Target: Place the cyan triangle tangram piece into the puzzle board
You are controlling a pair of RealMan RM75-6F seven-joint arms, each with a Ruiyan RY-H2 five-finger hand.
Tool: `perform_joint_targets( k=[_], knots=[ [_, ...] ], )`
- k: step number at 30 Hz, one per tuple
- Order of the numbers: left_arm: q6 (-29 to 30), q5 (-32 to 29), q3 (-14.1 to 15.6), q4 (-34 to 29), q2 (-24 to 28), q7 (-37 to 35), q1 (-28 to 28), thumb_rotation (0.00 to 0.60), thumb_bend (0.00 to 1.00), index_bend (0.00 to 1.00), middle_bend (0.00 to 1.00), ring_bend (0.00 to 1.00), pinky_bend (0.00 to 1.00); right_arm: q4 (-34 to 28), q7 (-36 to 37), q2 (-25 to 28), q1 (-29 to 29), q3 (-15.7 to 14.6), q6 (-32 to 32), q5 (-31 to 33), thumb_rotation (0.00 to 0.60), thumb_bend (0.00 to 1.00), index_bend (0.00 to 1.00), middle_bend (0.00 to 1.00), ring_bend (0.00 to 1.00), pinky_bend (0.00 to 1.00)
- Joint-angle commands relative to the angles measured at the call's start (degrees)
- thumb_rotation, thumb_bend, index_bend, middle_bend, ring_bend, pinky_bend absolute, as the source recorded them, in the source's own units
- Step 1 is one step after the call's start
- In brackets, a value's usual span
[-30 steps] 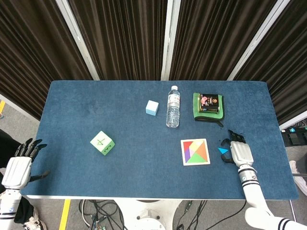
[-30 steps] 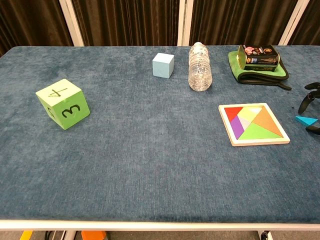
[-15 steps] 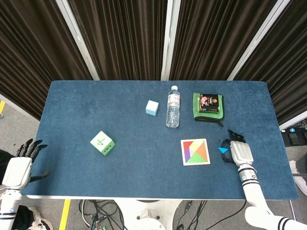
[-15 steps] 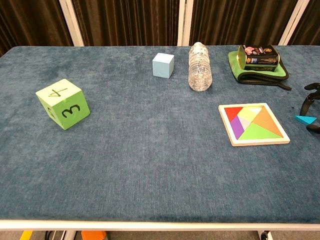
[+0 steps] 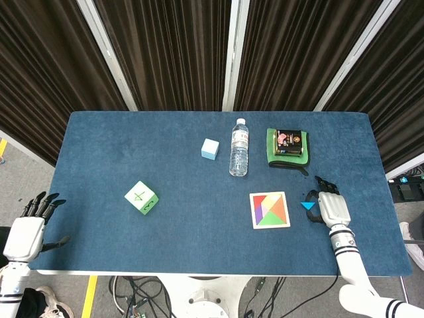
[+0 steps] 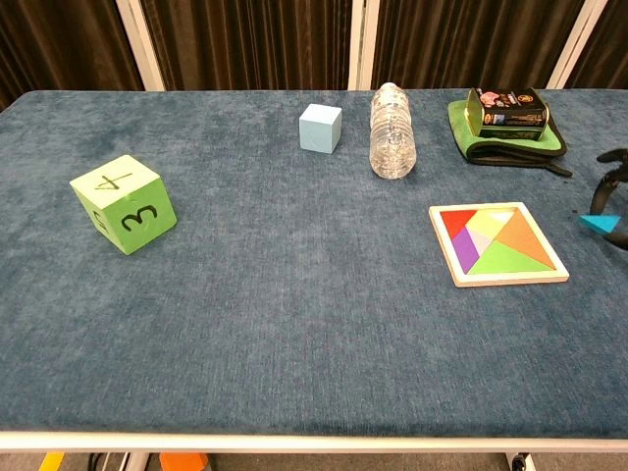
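The cyan triangle (image 5: 308,205) (image 6: 601,223) sits just right of the puzzle board (image 5: 270,226) (image 6: 510,280), pinched between the fingertips of my right hand (image 5: 331,207). It appears slightly raised off the blue cloth. In the chest view only dark fingertips (image 6: 610,172) show at the right edge. The board holds several coloured pieces, with a pale gap near its top. My left hand (image 5: 26,233) hangs off the table's front left corner, fingers spread and holding nothing.
A green numbered die (image 5: 142,197) (image 6: 123,203) lies at the left. Along the back are a light blue cube (image 5: 210,148) (image 6: 321,128), a water bottle (image 5: 238,148) (image 6: 392,132), and a dark box on a green cloth (image 5: 288,142) (image 6: 505,113).
The cyan triangle has risen a little and shifted away from the table's front edge with my right hand's fingers. The left hand has barely moved.
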Motion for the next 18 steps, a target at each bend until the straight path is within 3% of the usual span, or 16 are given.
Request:
perform_joint_targets(
  k=[1,18],
  knots=[
    [0.0,0.0,0.0,0.0,0.0,0.0,0.0,0.6,0.0,0.22,0.12,0.01,0.13,-1.0,-0.2,0.6,0.8,0.8,0.4,-0.6,0.6,0.26,0.52,0.0,0.0,0.0],
    [0.3,-0.5,-0.1,0.9,0.2,-1.5,0.5,0.6,0.0,0.22,0.12,0.01,0.13,-3.1,-7.4,-3.2,5.9,2.0,-0.3,4.9,0.6,0.27,0.52,0.0,0.0,0.0]
  ],
)
